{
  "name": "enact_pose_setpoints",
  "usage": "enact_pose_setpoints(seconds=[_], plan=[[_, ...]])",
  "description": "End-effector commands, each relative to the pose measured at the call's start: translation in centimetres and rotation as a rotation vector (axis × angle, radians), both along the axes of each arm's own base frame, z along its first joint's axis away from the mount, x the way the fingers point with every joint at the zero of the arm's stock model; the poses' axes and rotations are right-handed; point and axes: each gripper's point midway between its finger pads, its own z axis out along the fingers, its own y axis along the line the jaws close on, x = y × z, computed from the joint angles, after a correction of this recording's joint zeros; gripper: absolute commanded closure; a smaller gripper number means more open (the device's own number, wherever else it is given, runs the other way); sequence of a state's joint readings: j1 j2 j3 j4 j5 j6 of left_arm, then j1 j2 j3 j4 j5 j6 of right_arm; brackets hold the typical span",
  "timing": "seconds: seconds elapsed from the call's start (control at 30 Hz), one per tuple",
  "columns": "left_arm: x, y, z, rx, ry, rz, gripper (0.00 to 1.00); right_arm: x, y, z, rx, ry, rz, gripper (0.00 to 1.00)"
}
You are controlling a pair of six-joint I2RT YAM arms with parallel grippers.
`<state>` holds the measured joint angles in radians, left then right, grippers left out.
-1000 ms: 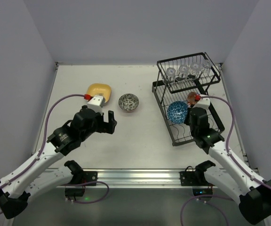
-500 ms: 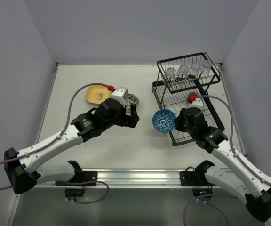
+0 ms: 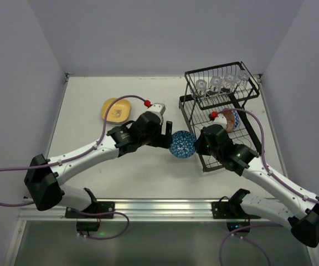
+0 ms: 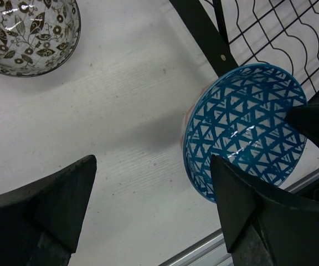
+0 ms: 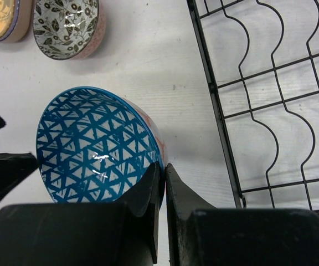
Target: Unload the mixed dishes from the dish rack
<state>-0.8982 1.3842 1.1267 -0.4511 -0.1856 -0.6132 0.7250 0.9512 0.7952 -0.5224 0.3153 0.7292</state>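
A second ago the blue bowl (image 3: 182, 144) was held above the lower tray of the dish rack (image 3: 191, 103) by the right tool (image 3: 199, 143). Half a second ago it was at the rack's left edge. Now it is further left, clear of the wires, over the counter (image 3: 93, 88) just beside the rack's near left corner. The right tool is clamped shut on the bowl's rim, one finger inside and one outside, and the bowl is tilted with its triangle-patterned inside facing both wrist cameras. Whether it touches the counter cannot be told.

The left arm has swung in from beside the yellow plate (image 3: 117, 110) to the middle. The left tool (image 3: 169, 138) now faces the bowl from the left with its jaws spread wide. In its wrist view one finger overlaps the bowl's lower edge, and no grip shows.

The grey leaf-patterned bowl (image 4: 29, 33) sits on the counter next to the yellow plate, where it was. The clear glasses (image 3: 220, 84) remain in a row on the upper shelf, and a reddish bowl (image 3: 230, 118) stands in the lower tier.
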Motion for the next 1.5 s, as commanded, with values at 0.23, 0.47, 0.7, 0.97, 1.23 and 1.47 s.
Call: enact_pose_setpoints(seconds=[0.23,0.47,0.7,0.97,1.23,1.47], plan=[[1.6,-2.0,-0.2,0.002,-0.005,0.011,0.51,2.1,3.5,5.8,0.159,-0.130,0.036,1.00],[2.5,-1.8,-0.5,0.032,-0.022,0.053,1.00,1.9,4.4,5.4,0.177,-0.126,0.054,1.00],[3.9,-0.2,0.0,0.056,-0.061,0.151,1.00,2.0,4.2,4.7,0.169,-0.131,0.050,0.43],[10.0,6.6,0.2,0.062,-0.021,0.298,1.00,0.9,-0.6,6.0,0.085,-0.199,-0.052,0.01],[15.9,8.1,-1.9,0.080,0.073,0.309,1.00,-0.4,-3.6,6.1,0.065,-0.228,-0.090,0.01],[18.0,7.1,-4.2,0.074,0.132,0.278,1.00,-1.2,-5.0,6.1,0.049,-0.247,-0.097,0.01]])
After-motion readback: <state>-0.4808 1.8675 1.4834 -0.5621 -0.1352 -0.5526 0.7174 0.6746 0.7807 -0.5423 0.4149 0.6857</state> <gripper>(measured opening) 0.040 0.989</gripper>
